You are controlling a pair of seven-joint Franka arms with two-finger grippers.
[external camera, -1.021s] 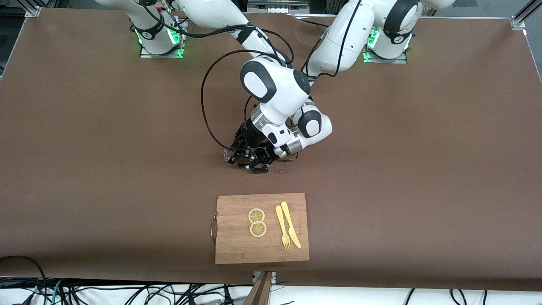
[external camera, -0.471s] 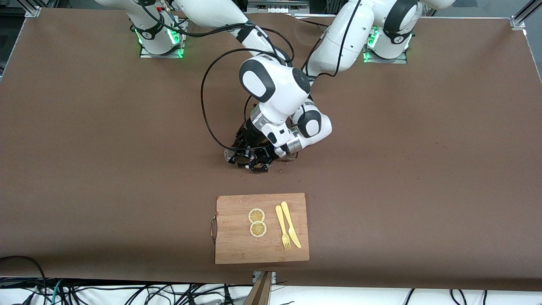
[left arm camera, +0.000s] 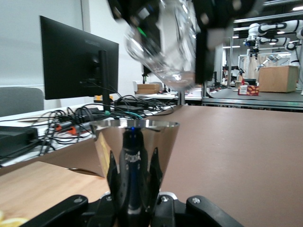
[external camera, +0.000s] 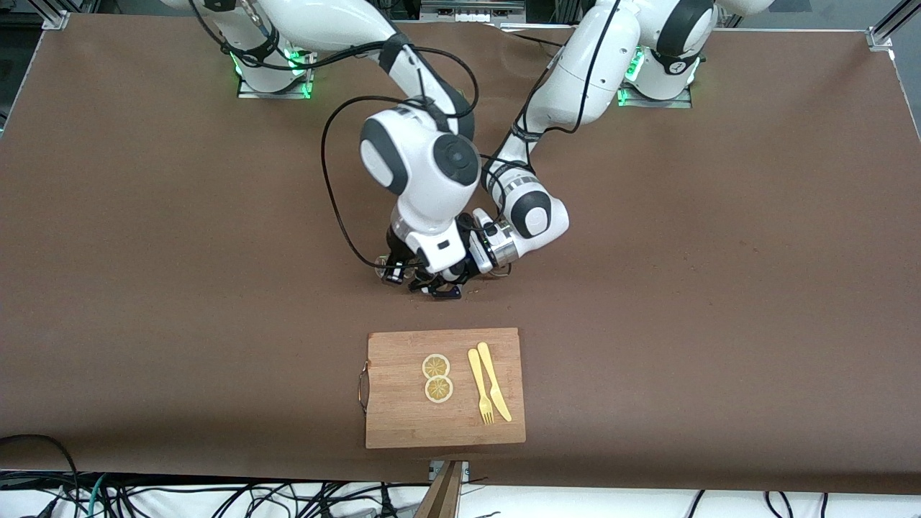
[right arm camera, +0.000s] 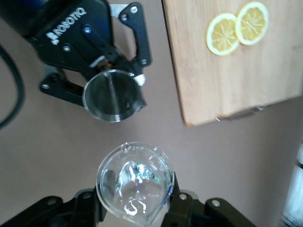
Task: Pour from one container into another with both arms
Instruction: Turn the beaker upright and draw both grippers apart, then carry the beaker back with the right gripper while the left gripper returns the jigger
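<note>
My right gripper [right arm camera: 135,196] is shut on a clear glass beaker [right arm camera: 135,182], held tilted just above the table's middle. That beaker [left arm camera: 163,42] hangs a little above a shiny metal cup [left arm camera: 135,137]. My left gripper [left arm camera: 134,158] is shut on the cup's lower part and keeps it upright. In the right wrist view the metal cup [right arm camera: 112,97] shows its open mouth, a short gap away from the beaker's lip. In the front view the right gripper [external camera: 392,272] and the left gripper [external camera: 439,288] are close together, low over the table. No stream shows between the two vessels.
A wooden cutting board [external camera: 403,424] lies nearer to the front camera, with two lemon slices [external camera: 436,378], a yellow fork [external camera: 481,396] and a yellow knife [external camera: 495,392] on it. Small drops [external camera: 475,291] dot the brown table beside the grippers.
The right arm's wrist and forearm have swung toward its own end of the table, uncovering the left wrist. Both grippers have stayed nearly in place, each with its vessel.
</note>
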